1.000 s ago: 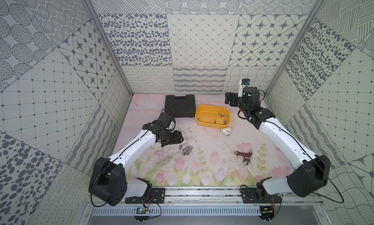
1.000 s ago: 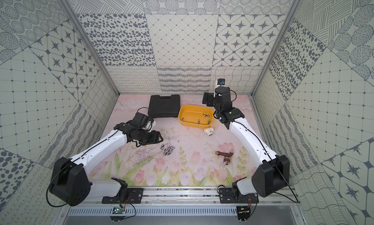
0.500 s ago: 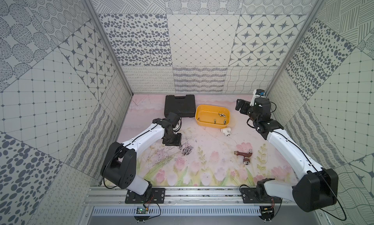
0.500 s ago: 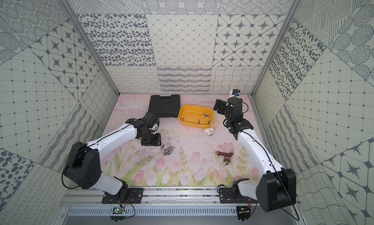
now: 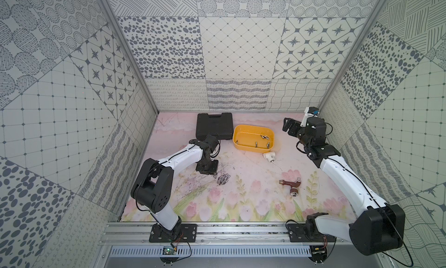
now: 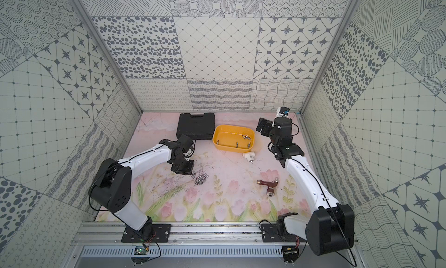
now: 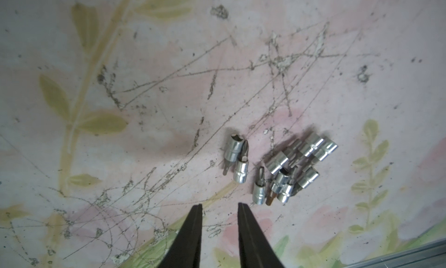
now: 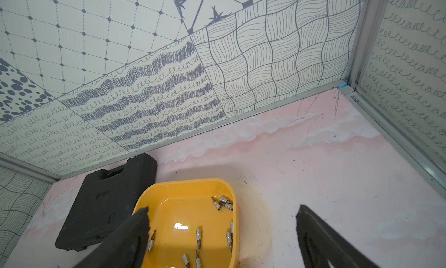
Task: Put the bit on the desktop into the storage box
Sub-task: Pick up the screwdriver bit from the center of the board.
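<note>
Yellow storage box (image 5: 251, 149), black case (image 5: 214, 124), silver bits (image 5: 223, 181) — pink floral desktop (image 5: 253, 189).

Scratched pink flowered desk (image 5: 253, 192), black case (image 5: 214, 125) beside yellow box (image 5: 251, 147) at upper centre, white pipe fitting (image 5: 342, 156) just below the box, bits (image 5: 222, 178) heaped mid-frame, brown tap (image 5: 290, 184) to their right

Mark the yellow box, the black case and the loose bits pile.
yellow box (image 5: 247, 135): in a top view, bare floor inside it.
black case (image 5: 214, 125): in a top view, middle of the lid.
bits pile (image 7: 277, 162): left wrist view, one bit's socket end, mid-pile.
</note>
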Action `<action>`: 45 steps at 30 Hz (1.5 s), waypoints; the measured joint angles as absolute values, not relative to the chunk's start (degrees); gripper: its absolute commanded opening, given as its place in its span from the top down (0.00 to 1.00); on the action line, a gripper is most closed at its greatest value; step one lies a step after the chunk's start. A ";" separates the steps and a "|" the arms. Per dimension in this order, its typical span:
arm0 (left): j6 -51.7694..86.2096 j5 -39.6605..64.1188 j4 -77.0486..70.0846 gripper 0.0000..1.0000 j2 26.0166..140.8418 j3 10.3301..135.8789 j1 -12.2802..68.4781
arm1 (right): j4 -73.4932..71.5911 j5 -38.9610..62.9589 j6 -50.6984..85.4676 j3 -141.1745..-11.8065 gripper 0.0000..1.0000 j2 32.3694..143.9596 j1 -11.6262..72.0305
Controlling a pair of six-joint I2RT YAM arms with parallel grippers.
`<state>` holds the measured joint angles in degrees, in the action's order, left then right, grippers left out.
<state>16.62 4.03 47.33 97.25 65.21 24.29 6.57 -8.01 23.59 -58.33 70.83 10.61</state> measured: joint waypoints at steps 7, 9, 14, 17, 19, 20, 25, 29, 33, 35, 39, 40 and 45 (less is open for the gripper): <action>16.32 3.86 46.78 0.68 100.77 66.41 24.32 | 6.57 -7.44 23.64 -58.24 0.03 70.83 10.02; 16.34 3.86 46.61 0.67 101.56 66.70 24.32 | 6.57 -7.25 23.64 -58.22 0.03 70.83 9.89; 16.32 3.70 46.39 0.67 103.22 67.57 24.45 | 6.59 -6.68 23.68 -57.93 0.03 70.83 9.63; 16.32 3.29 46.15 0.67 103.90 67.99 24.64 | 6.57 -6.50 23.75 -57.93 0.03 70.83 9.50; 16.32 3.18 46.04 0.67 104.22 68.23 24.69 | 6.59 -6.44 23.81 -57.93 0.03 70.83 9.47; 16.32 2.92 46.00 0.67 104.38 68.36 24.69 | 6.57 -6.39 23.81 -57.93 0.03 70.83 9.45; 16.32 2.61 45.93 0.67 104.97 68.66 24.69 | 6.57 -6.07 23.83 -57.87 0.03 70.83 9.23; 16.32 2.44 45.91 0.68 105.21 68.97 24.69 | 6.61 -5.98 23.83 -57.60 0.03 70.83 9.17; 16.32 2.57 45.91 0.68 105.65 69.25 24.77 | 6.57 -5.85 23.86 -57.58 0.03 70.83 8.99; 16.29 2.59 45.84 0.68 105.80 69.34 24.88 | 6.59 -5.82 23.86 -57.58 0.03 70.83 8.91; 16.32 2.20 45.80 0.68 106.19 69.34 24.95 | 6.59 -5.76 23.86 -57.58 0.03 70.83 8.88; 16.29 2.17 45.80 0.68 106.19 69.34 24.95 | 6.57 -5.67 23.83 -57.58 0.03 70.83 8.86; 16.29 1.74 45.80 0.70 106.24 69.34 25.04 | 6.57 -5.54 23.86 -57.58 0.03 70.83 8.80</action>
<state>16.29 1.74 45.80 106.24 69.34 25.04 6.57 -5.54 23.86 -57.58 70.83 8.80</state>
